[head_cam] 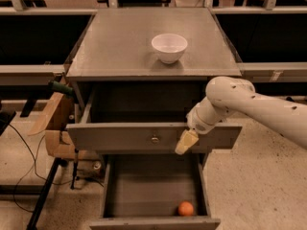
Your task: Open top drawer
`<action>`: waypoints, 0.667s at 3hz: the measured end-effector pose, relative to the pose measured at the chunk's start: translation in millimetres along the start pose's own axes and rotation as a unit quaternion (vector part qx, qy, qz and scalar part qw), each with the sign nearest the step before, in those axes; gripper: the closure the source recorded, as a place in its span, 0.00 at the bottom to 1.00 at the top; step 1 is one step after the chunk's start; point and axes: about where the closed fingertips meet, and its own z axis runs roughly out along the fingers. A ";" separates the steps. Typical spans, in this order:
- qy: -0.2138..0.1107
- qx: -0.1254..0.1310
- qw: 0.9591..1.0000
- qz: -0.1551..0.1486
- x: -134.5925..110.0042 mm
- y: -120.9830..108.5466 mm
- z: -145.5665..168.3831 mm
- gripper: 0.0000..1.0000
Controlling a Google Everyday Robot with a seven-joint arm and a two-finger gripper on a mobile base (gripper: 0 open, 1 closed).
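The top drawer (120,137) of the grey metal cabinet (124,42) is pulled well out. Its wide grey front has a small round knob (155,139) at the centre. My gripper (186,142) is at the right part of that front, at its top edge, to the right of the knob. Its tan tip hangs down over the front face. My white arm (249,104) reaches in from the right. The inside of the top drawer is dark, and I see nothing in it.
A white bowl (169,47) stands on the cabinet top. A lower drawer (153,222) is open further out, with an orange ball (185,208) inside at the front right. A wooden piece (53,111), cables and a black stand are on the left.
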 end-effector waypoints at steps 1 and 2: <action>-0.005 0.004 1.000 -0.005 0.6 8.2 -4.7 0.41; -0.005 0.004 1.000 -0.005 1.1 7.9 -3.4 0.65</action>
